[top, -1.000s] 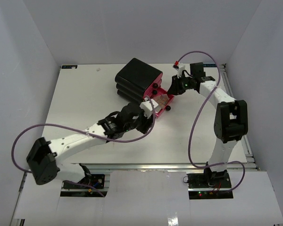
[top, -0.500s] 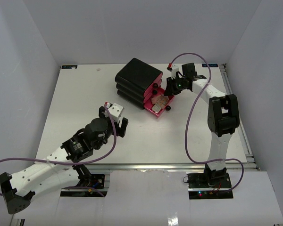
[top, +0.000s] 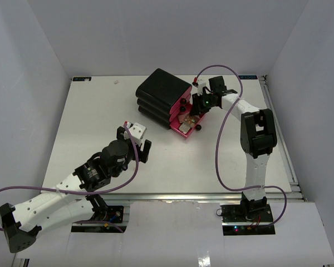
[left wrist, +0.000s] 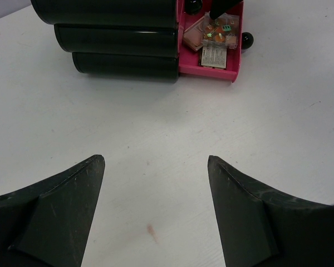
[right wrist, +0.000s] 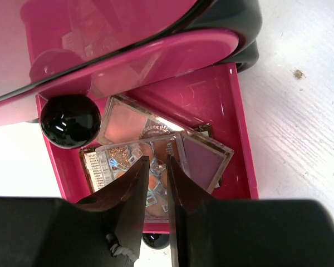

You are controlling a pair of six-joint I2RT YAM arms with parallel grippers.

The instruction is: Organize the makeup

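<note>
The makeup I can see is three flat palettes lying stacked in the open pink drawer (right wrist: pixel 242 128) of the black box (top: pixel 161 92). A pink-and-mauve palette (right wrist: pixel 125 122) and a labelled palette lie under a clear-lidded glittery palette (right wrist: pixel 108 161). My right gripper (right wrist: pixel 157 161) points down into the drawer, its jaws nearly together with only a slit between them, tips on the glittery lid, nothing between them. My left gripper (left wrist: pixel 156 161) stands open over bare table, well short of the drawer (left wrist: pixel 209 69). From above, the left gripper (top: pixel 138 139) is near the middle and the right gripper (top: pixel 197 108) is at the drawer.
The drawer above is shut, and its black knob (right wrist: pixel 69 119) juts over the open drawer. The open drawer's own knob (left wrist: pixel 246 40) sticks out at its front. A faint reddish stain (left wrist: pixel 151 232) marks the table. Purple cables loop beside both arms. White walls enclose the table.
My left arm has drawn back from the drawer toward the near left and its jaws have opened. The right gripper has moved left and down over the drawer.
</note>
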